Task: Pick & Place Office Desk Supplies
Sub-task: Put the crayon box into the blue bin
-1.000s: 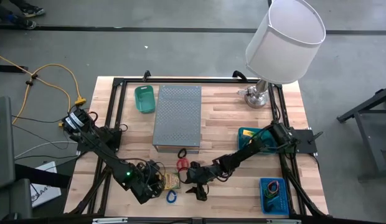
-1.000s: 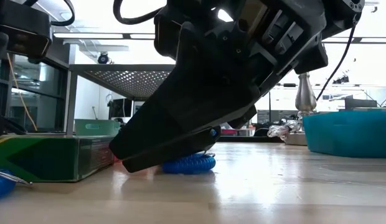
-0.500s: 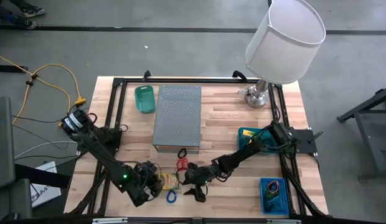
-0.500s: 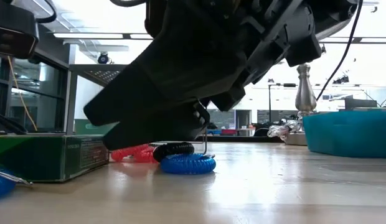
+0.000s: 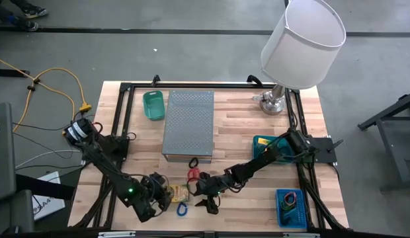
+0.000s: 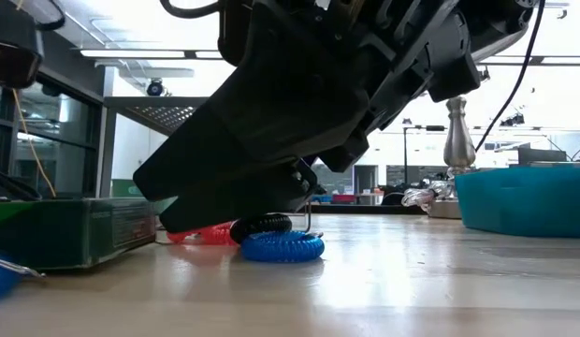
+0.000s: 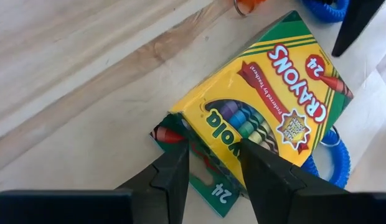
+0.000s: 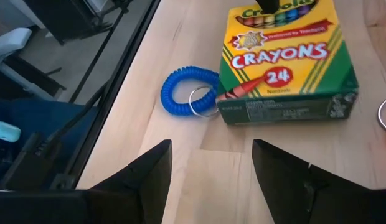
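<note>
The left tool (image 7: 211,165) straddles the opened flap end of the crayon box (image 7: 268,106), one dark finger (image 7: 171,177) on each side of that end, the jaws parted and not yet seen to bite; whether they already press the cardboard cannot be told. The box lies flat on the worktop (image 7: 68,81), near its front edge, and its long axis runs slantwise away from this tool, so the grip would fall across the short end rather than across the broad printed face. In the high view the left tool (image 5: 160,198) sits right at the box (image 5: 181,192), while the right tool (image 5: 206,199) hangs just beside it on the other side, its fingers spread wide and grasping nothing.

From the right wrist, the box (image 8: 286,59) lies ahead of that tool (image 8: 208,165) with a blue coil (image 8: 190,92) touching its near corner. A red coil (image 5: 193,174) sits just beyond the box toward the grey perforated box (image 5: 188,124).

Judged from this layout, the left arm is the nearer and better lined up: closing on the flap end seems the step in hand, and the loose flap may give under the squeeze.
</note>
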`<control>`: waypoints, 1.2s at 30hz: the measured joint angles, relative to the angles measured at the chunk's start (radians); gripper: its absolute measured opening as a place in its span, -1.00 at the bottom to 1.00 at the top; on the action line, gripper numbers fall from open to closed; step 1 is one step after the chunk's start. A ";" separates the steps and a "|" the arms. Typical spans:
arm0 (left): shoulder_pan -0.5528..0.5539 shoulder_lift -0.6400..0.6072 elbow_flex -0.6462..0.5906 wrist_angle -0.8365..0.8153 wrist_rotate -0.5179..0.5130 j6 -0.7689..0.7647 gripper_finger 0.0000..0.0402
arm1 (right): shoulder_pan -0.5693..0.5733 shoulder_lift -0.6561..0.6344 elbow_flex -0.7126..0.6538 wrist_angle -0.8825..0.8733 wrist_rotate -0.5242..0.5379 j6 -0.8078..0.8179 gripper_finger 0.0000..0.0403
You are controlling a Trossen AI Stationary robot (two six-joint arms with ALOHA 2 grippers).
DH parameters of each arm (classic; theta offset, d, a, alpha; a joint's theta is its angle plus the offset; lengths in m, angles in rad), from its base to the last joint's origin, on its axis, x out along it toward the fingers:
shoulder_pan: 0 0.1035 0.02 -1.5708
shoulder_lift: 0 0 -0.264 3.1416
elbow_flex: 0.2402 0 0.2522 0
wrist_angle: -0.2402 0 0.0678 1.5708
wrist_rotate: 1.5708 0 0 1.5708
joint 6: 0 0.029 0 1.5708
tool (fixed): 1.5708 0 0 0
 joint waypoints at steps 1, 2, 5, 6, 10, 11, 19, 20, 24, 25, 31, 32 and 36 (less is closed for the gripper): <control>-0.008 0.000 0.000 0.000 -0.007 -0.009 -0.34 | 0.000 0.000 0.000 -0.001 0.000 0.000 0.05; -0.014 0.001 0.000 0.000 -0.015 -0.018 -0.34 | 0.000 0.000 0.000 -0.003 0.000 0.000 0.05; -0.024 0.001 -0.001 -0.001 -0.022 -0.038 -0.34 | 0.000 0.000 0.000 -0.004 0.000 0.001 0.05; -0.027 0.001 -0.001 -0.001 -0.027 -0.041 -0.34 | 0.000 0.000 0.000 -0.004 0.000 0.001 0.05; -0.028 0.002 -0.001 -0.003 -0.029 -0.040 -0.34 | -0.001 0.000 0.000 0.001 0.001 0.028 0.05; -0.027 0.002 -0.002 -0.002 -0.028 -0.037 -0.34 | -0.001 0.000 0.000 0.003 0.008 0.042 0.05; -0.028 0.002 -0.015 0.003 -0.025 -0.037 -0.34 | -0.010 0.000 0.000 0.013 0.030 0.183 0.05; -0.028 0.002 -0.016 0.003 -0.025 -0.035 -0.34 | -0.014 0.000 0.000 0.015 0.030 0.201 0.05; -0.028 0.002 -0.016 0.001 -0.025 -0.019 -0.34 | -0.030 0.000 0.000 0.038 0.024 0.269 0.05; -0.028 0.002 -0.017 0.001 -0.025 -0.018 -0.34 | -0.035 0.000 0.000 0.044 0.015 0.289 0.05; -0.030 0.002 -0.025 0.000 -0.028 -0.017 -0.34 | -0.061 0.000 0.000 0.062 -0.042 0.457 0.05; -0.032 0.002 -0.026 0.000 -0.034 -0.015 -0.34 | -0.064 0.000 0.000 0.063 -0.054 0.484 0.05; -0.046 0.003 -0.027 0.000 -0.076 -0.011 -0.34 | -0.070 0.000 0.000 0.062 -0.079 0.565 0.05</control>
